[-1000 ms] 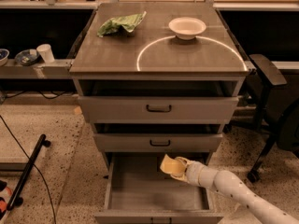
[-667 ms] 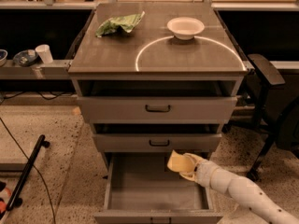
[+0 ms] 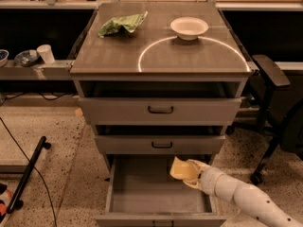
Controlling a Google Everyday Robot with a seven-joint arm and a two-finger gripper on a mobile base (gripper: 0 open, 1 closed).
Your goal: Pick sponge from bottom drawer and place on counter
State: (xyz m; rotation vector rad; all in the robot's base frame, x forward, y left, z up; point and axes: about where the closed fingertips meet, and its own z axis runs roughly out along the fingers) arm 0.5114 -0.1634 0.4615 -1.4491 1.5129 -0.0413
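The pale yellow sponge (image 3: 180, 169) is held in my gripper (image 3: 188, 172), which is shut on it above the right part of the open bottom drawer (image 3: 142, 193). My white arm reaches in from the lower right. The sponge hangs just under the front of the middle drawer (image 3: 161, 144). The counter (image 3: 118, 56) with its white circle line (image 3: 189, 53) is above.
A green cloth (image 3: 121, 24) and a white bowl (image 3: 189, 28) lie on the counter at the back. The top drawer (image 3: 160, 109) is partly pulled out. An office chair (image 3: 272, 108) stands to the right, a black bar (image 3: 28, 171) lies on the floor at left.
My gripper has lifted the sponge a little and carried it slightly right, out over the drawer's right side.
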